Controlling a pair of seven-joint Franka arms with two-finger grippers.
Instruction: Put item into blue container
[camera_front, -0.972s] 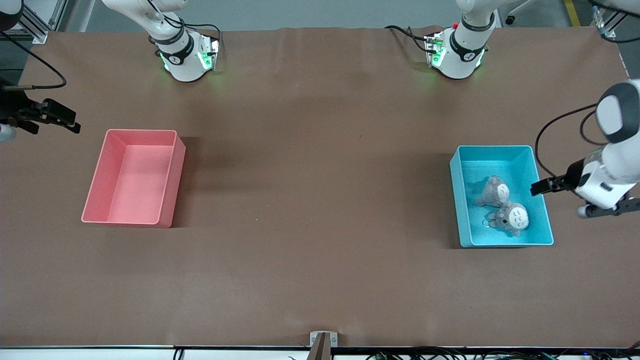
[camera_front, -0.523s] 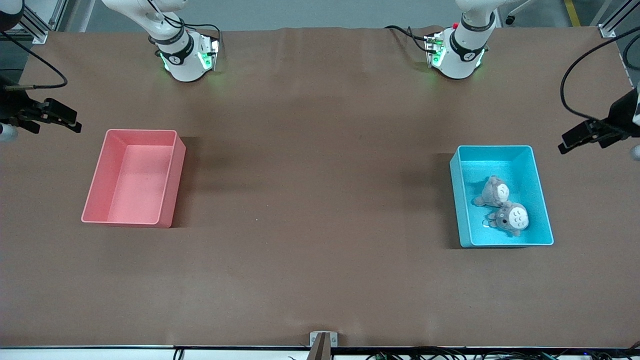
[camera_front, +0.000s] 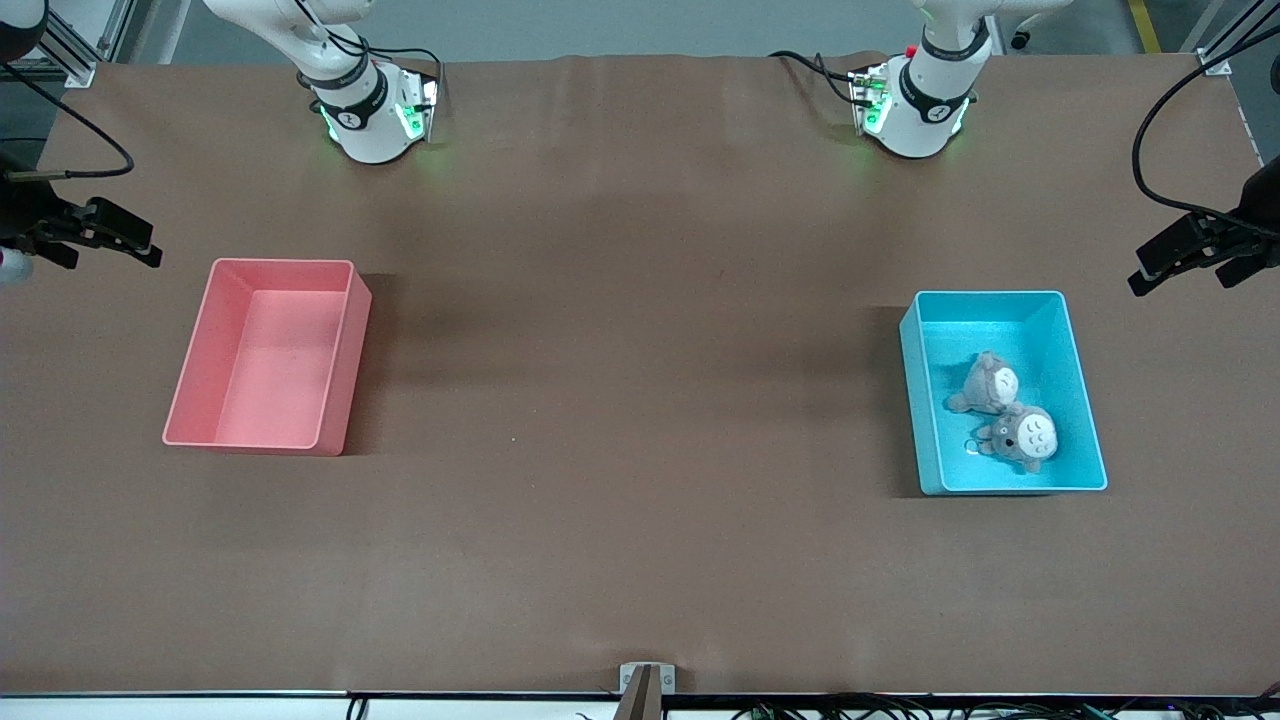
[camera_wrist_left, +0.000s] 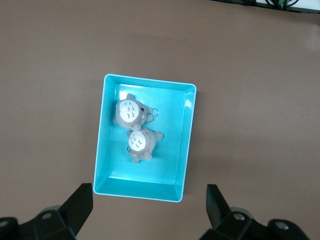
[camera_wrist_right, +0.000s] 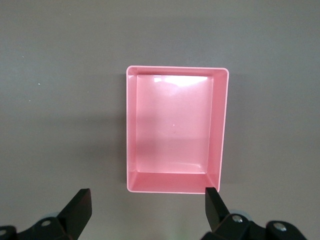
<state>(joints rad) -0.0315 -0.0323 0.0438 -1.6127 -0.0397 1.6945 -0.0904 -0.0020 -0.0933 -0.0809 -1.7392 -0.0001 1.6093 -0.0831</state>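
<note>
Presently the blue container stands on the brown counter toward the left arm's end, upright, long walls running toward the front camera. Inside it lie two grey plush toys with pale bellies — one plush toy near the middle of the bin, the second plush toy nearer the front camera, the two touching. A small metal ring shows beside the second toy.

The left claw hangs over bare counter at the left arm's end, clear of the container and holding nothing; in the left wrist view its fingers stand wide apart with the bin seen between them below.

The pink bin sits toward the right arm's end, well apart from the blue one, with nothing in it. The right claw waits over the counter edge near that bin — spread wide, nothing held, as the right wrist view of its fingers confirms.
</note>
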